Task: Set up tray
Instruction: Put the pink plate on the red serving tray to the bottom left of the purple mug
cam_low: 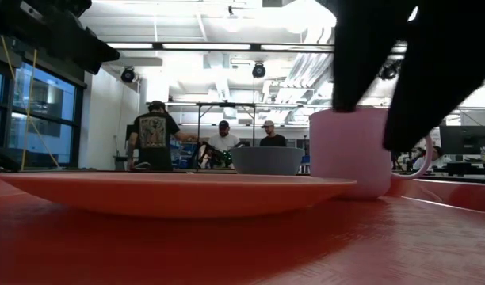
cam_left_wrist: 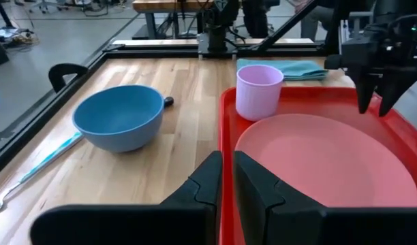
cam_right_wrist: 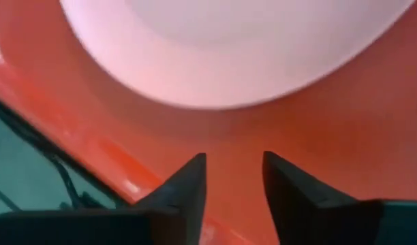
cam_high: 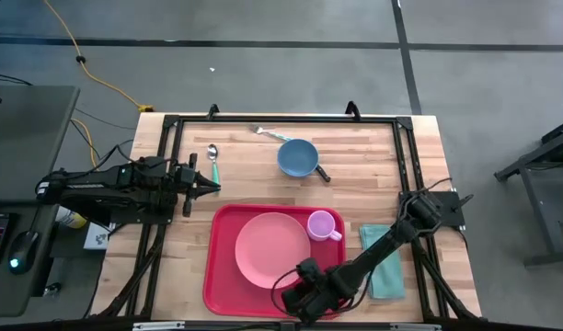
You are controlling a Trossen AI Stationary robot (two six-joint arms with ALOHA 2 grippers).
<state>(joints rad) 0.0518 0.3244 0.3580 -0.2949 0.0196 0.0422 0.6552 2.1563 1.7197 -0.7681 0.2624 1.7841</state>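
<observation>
The red tray (cam_high: 222,276) lies on the wooden table near its front edge. On it are a round salmon-pink plate (cam_high: 270,248) and a pale purple cup (cam_high: 323,225), which stands upright at the tray's far right corner. My right gripper (cam_high: 291,292) is open and points down just above the tray's near part (cam_right_wrist: 317,129), beside the plate's rim (cam_right_wrist: 229,82). It also shows in the left wrist view (cam_left_wrist: 375,109). My left gripper (cam_high: 212,188) is slightly open and empty above the table, off the tray's far left corner (cam_left_wrist: 225,109).
A blue bowl (cam_high: 298,158) stands at the far middle, with a dark utensil (cam_high: 323,174) beside it. A fork (cam_high: 268,133) and a teal-handled spoon (cam_high: 213,164) lie at the far left. A folded teal cloth (cam_high: 383,262) lies right of the tray. People stand beyond the table (cam_low: 155,134).
</observation>
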